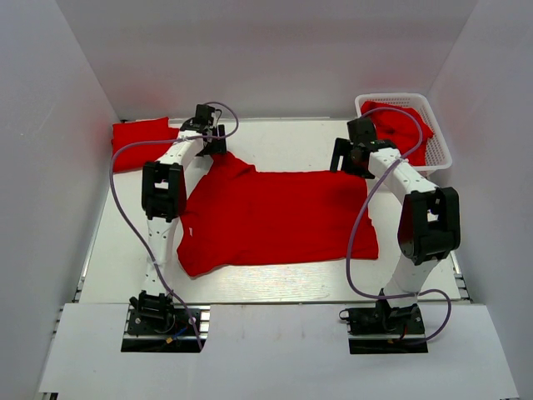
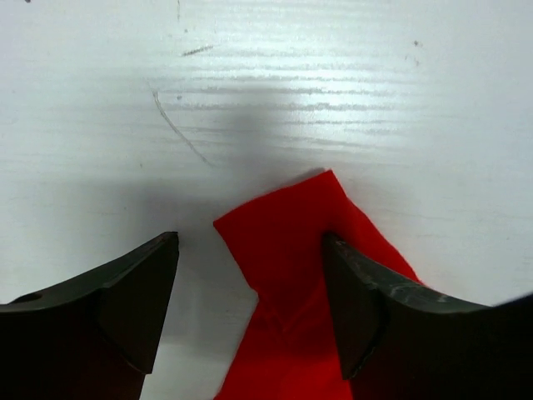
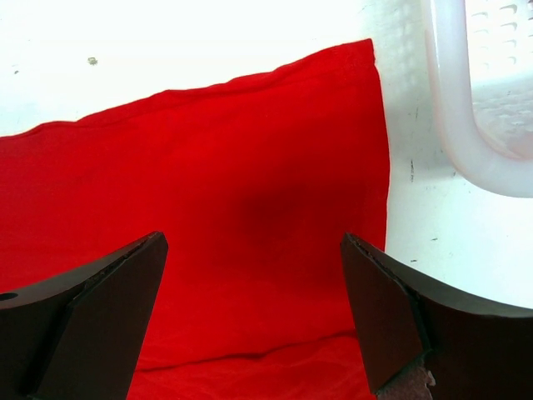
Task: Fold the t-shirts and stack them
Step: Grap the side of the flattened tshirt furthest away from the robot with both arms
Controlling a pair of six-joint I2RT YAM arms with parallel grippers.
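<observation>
One down, by the look of it: a folded t-shirt (image 1: 140,142) is lying at the far left of the surface (image 1: 275,285), and I'm judging that to be the only finished piece so far. A spread t-shirt (image 1: 279,217) is lying flat in the middle between my two arms, not yet folded at all, and that is the one I'm working on. My left gripper (image 2: 250,250) is resting down at the surface right at its far left corner, jaws standing well apart. A red point of cloth is poking up between the fingers, one finger is overlapping its edge, and nothing is pinched. My right gripper (image 3: 254,250) is hanging over the far right corner of the same shirt, jaws wide open and gripping nothing, with the white basket (image 1: 441,152) just beside it. More red cloth (image 1: 400,125) is waiting in that basket, at least one shirt, though I can't tell how many. So I'm reading this as early going: both corners are waiting to be taken, the folds made, the shirt laid on the folded one, and then the basket emptied. As for writing, I'm finding no brand, label or print on the shirts, the basket or my arms; the cloth is showing plain red in every view.
</observation>
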